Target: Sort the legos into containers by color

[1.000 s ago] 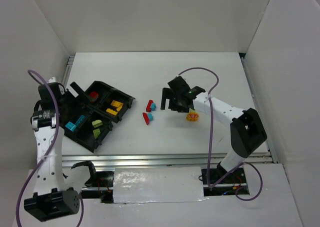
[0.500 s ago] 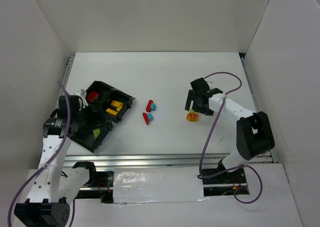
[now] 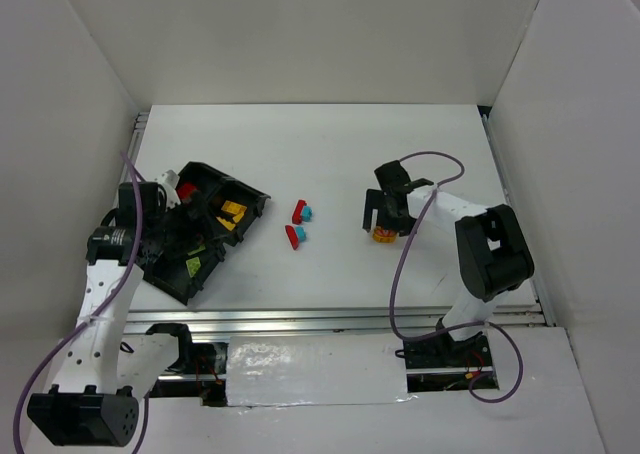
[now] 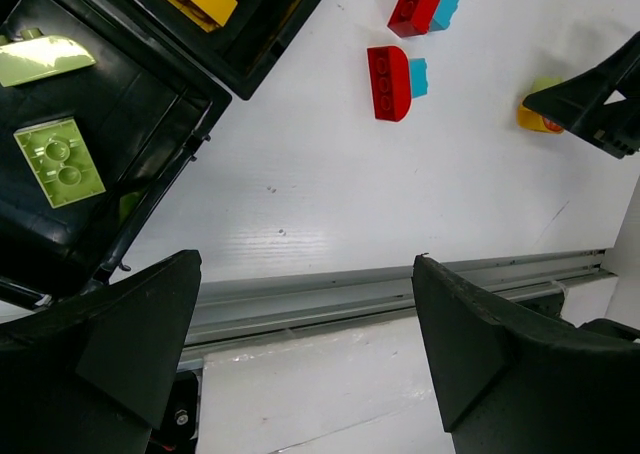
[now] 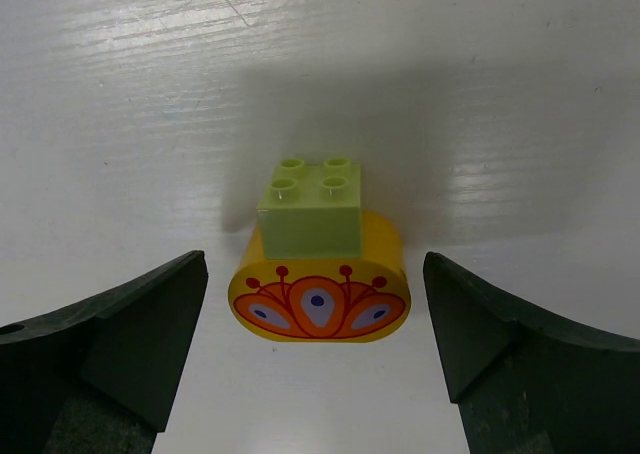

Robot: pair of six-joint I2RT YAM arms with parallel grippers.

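Observation:
A yellow rounded lego [image 5: 318, 299] with an orange fan print carries a lime green lego [image 5: 310, 206] on the white table. My right gripper [image 5: 314, 266] is open, its fingers on either side of the yellow one with gaps on both sides; from above the gripper [image 3: 384, 217] stands over this stack [image 3: 385, 236]. Two red legos [image 3: 298, 211] [image 3: 291, 236] lie mid-table, each with a cyan lego [image 3: 308, 214] beside it. The black tray [image 3: 258, 199] of containers holds yellow legos [image 3: 232, 214], a red one [image 3: 188, 192] and green ones [image 4: 58, 161]. My left gripper [image 4: 306, 262] is open and empty, above the tray's near side.
A grey metal rail [image 4: 400, 284] runs along the table's near edge below my left fingers. White walls close in the table at the back and both sides. A purple cable [image 3: 405, 264] loops beside the right arm.
My right gripper swung right and then came down around the yellow and green stack. My left arm moved in from the left over the tray, covering its near-left compartment.

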